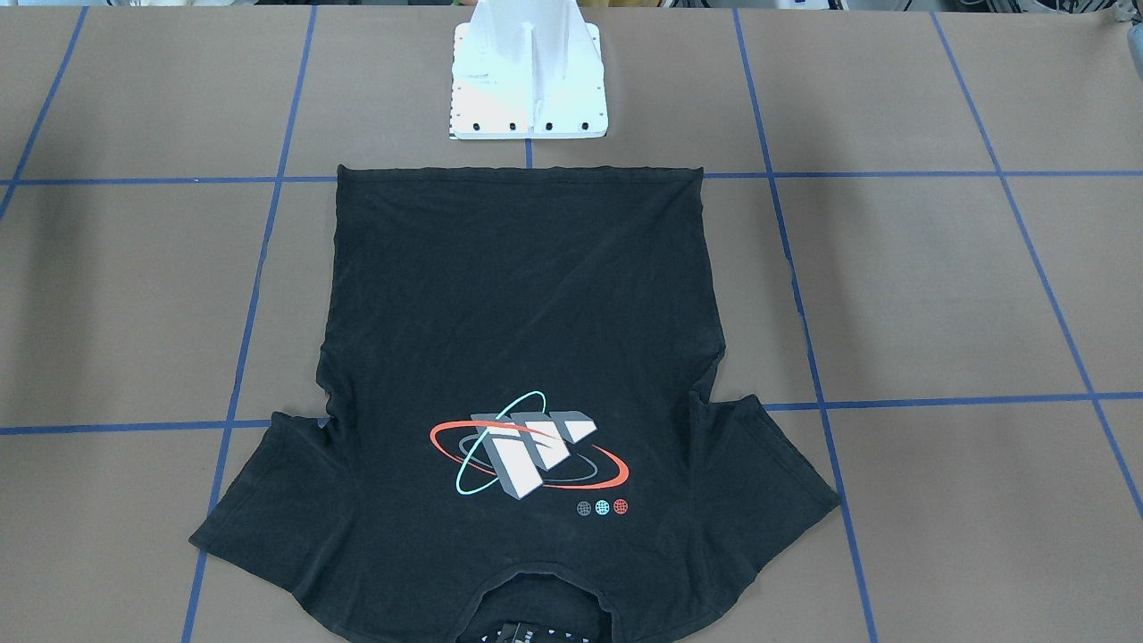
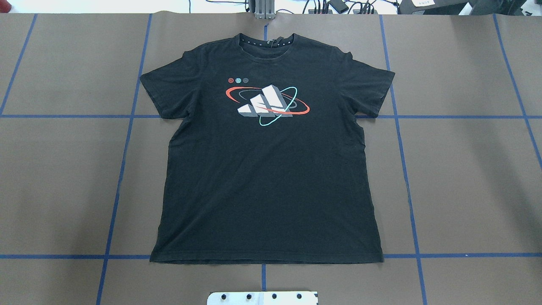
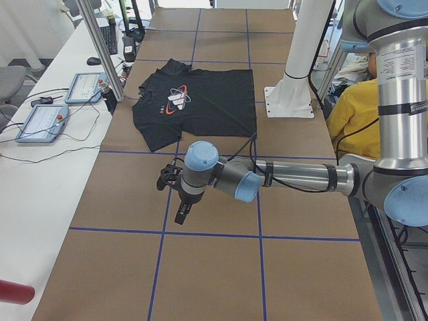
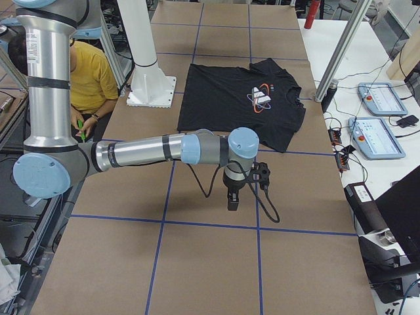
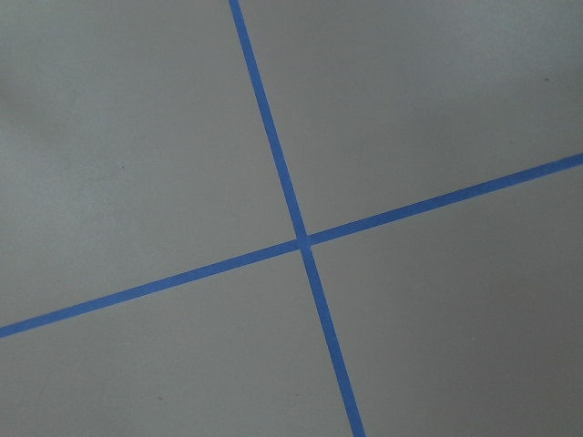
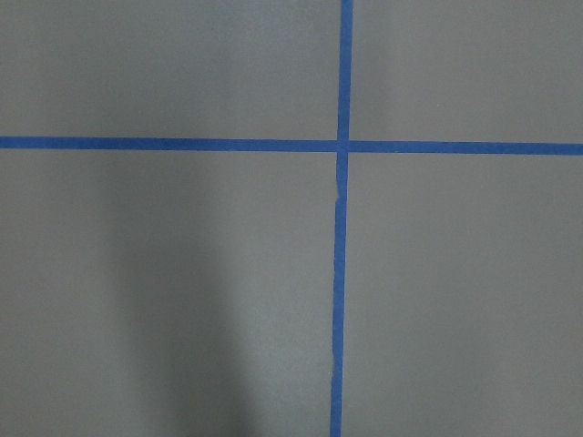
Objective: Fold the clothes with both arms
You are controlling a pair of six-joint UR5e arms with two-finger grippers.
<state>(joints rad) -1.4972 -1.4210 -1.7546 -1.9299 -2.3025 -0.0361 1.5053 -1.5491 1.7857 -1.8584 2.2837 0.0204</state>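
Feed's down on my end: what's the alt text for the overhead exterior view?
A black T-shirt lies flat and unfolded, logo side up, sleeves spread, on a brown table gridded with blue tape. Its collar points away from the robot; its hem lies near the white base mount at the bottom edge.

A long table (image 2: 465,178) covered in brown sheeting and marked into large squares by blue tape lines (image 2: 465,116) fills the workspace under even indoor light. Along one side runs a white bench (image 3: 40,194) carrying two light-blue teach pendants (image 3: 41,122), with slanted aluminium frame posts (image 3: 100,47) rising at the edge where bench and table meet. On the opposite side, a person in a yellow top (image 4: 92,72) sits close by the table.
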